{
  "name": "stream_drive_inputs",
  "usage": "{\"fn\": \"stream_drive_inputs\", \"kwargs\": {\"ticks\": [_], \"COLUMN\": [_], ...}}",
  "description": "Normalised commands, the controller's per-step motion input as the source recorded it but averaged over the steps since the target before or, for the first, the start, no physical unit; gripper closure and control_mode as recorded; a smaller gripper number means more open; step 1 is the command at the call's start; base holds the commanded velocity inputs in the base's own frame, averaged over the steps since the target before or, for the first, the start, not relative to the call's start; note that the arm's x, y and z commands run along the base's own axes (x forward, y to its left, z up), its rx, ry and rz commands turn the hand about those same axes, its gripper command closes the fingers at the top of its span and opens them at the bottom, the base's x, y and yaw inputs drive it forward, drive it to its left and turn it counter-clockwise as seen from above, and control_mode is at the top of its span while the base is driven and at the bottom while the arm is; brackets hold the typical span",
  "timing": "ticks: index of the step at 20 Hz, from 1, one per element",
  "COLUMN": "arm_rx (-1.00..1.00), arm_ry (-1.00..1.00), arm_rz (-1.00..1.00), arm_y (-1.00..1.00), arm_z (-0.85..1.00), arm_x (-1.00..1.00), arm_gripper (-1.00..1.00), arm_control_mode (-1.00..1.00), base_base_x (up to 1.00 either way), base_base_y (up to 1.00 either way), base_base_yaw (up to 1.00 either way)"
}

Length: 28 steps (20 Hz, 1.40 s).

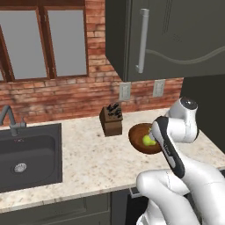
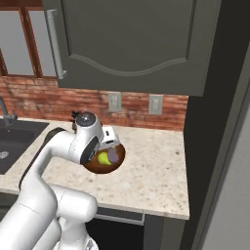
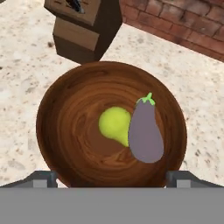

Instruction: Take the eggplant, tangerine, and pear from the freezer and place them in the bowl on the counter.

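The reddish-brown bowl [image 3: 74, 131] sits on the beige counter [image 1: 96, 162] beside the knife block. Inside it lie the yellow-green pear [image 3: 114, 124] and the purple eggplant [image 3: 145, 133], touching each other, the eggplant's green cap pointing toward the brick wall. From the base cameras the bowl [image 1: 139, 139] [image 2: 100, 168] shows partly behind my arm, with the pear [image 1: 146, 140] [image 2: 103, 158] and eggplant [image 2: 113, 155] in it. My gripper [image 3: 113, 178] hangs straight above the bowl, open, nothing between its fingers. The tangerine is out of view. The light-grey freezer [image 2: 232, 195] stands at the far right.
A wooden knife block [image 1: 111, 119] stands just behind the bowl. The dark sink [image 1: 26, 156] with its faucet lies to the left. Dark wall cabinets [image 1: 176, 35] hang overhead, above the brick wall with two outlets.
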Motion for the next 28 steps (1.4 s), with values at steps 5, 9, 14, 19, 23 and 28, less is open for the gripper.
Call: {"fn": "stream_drive_inputs", "kwargs": {"ticks": [5, 9, 14, 19, 23, 28], "arm_rx": [0.0, 0.06, 0.2, 0.13, -0.03, -0.05], "arm_ry": [0.0, 0.0, 0.0, -0.03, -0.14, -0.05], "arm_rz": [-0.21, -0.24, -0.16, -0.01, 0.0, -0.03], "arm_y": [0.0, 0.0, 0.02, 0.27, 0.49, 0.29], "arm_z": [0.69, 0.55, 0.31, 0.25, 0.51, 0.51], "arm_x": [-0.55, -0.41, -0.45, -0.32, -0.29, -0.4], "arm_gripper": [-1.0, -1.0, -1.0, -1.0, -1.0, -1.0], "arm_control_mode": [-1.0, -1.0, -1.0, -1.0, -1.0, -1.0], "base_base_x": [0.0, 0.0, 0.0, 0.0, 0.0, 0.0], "base_base_y": [0.0, 0.0, 0.0, 0.0, 0.0, 0.0], "base_base_yaw": [0.0, 0.0, 0.0, 0.0, 0.0, 0.0]}}
